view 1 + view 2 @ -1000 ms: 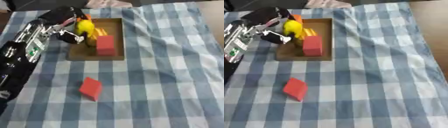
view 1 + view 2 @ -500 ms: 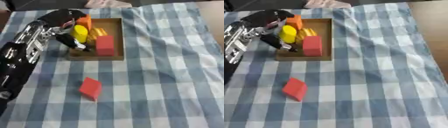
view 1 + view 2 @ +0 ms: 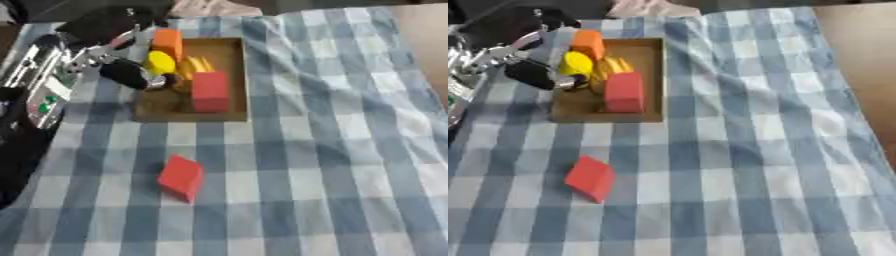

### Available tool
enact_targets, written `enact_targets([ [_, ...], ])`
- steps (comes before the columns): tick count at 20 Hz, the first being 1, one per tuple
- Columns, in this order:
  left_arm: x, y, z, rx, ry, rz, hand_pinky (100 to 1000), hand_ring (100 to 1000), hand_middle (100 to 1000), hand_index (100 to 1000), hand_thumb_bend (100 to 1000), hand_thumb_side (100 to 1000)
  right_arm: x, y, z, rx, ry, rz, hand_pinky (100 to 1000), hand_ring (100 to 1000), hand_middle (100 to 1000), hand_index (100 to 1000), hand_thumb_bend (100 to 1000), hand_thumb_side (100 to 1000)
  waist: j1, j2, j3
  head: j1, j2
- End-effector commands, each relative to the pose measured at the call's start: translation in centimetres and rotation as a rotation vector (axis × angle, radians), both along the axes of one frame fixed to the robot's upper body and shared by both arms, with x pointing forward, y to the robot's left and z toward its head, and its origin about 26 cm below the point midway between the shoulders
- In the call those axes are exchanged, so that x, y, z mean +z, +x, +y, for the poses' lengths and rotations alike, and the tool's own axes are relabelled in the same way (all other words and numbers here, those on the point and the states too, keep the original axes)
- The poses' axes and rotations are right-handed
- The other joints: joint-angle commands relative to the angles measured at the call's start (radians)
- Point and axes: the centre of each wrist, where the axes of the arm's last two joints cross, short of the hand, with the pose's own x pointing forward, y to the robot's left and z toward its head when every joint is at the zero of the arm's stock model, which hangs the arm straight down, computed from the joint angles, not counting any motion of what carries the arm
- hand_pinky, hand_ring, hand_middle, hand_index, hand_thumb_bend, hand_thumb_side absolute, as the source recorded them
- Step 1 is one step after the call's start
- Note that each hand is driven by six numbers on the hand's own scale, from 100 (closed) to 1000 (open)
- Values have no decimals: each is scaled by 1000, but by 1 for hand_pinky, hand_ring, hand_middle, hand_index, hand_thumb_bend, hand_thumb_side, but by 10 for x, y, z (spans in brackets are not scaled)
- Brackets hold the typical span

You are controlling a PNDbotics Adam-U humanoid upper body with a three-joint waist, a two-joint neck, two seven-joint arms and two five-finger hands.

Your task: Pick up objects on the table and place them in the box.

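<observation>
Blurred black left hand (image 3: 122,70), grip unclear, touches a yellow round object (image 3: 160,62) in the brown cardboard box (image 3: 234,75); red block (image 3: 181,176) lies nearer.

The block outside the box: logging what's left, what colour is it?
Red block, clearest in the left eye view.

Checkered table (image 3: 350,150): box (image 3: 236,80), red block (image 3: 181,177).

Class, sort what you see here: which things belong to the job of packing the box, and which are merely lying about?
Job: box; red block on the cloth; orange block, yellow object, red block in the box; left hand.

Lying about: checked cloth; pale bundle at the far edge.
</observation>
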Motion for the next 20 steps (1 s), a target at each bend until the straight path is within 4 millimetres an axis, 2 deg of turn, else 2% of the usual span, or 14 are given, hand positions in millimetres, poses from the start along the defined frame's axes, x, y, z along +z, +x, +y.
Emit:
enact_targets([
  [1,30,-47,0,-125,16,-54,909,869,798,908,526,687,11,-4,-1,-5,-20,-35,845,826,667,846,100,589,0,-25,4,-12,-6],
  [3,33,-74,-2,-179,36,-37,909,869,799,911,531,689,12,-4,-1,-5,-21,-36,845,826,667,846,100,589,1,-24,6,-16,-7],
  [6,37,-92,-6,-197,35,-17,909,869,799,911,531,689,12,-4,-1,-4,-22,-37,845,826,667,846,100,589,2,-24,7,-17,-7],
  [8,37,-98,-7,-204,45,-2,920,881,813,937,561,700,12,-4,-1,-6,-24,-37,845,826,667,846,100,588,4,-21,10,-20,-8],
  [13,10,-102,0,-223,178,116,921,883,816,928,580,711,11,-4,-1,-6,-23,-36,846,826,667,846,100,588,2,-17,11,-19,0],
  [20,-11,-101,-1,-216,213,188,913,874,800,919,620,744,10,-4,-1,-6,-18,-33,846,826,666,845,100,588,-2,-13,16,-14,10],
])
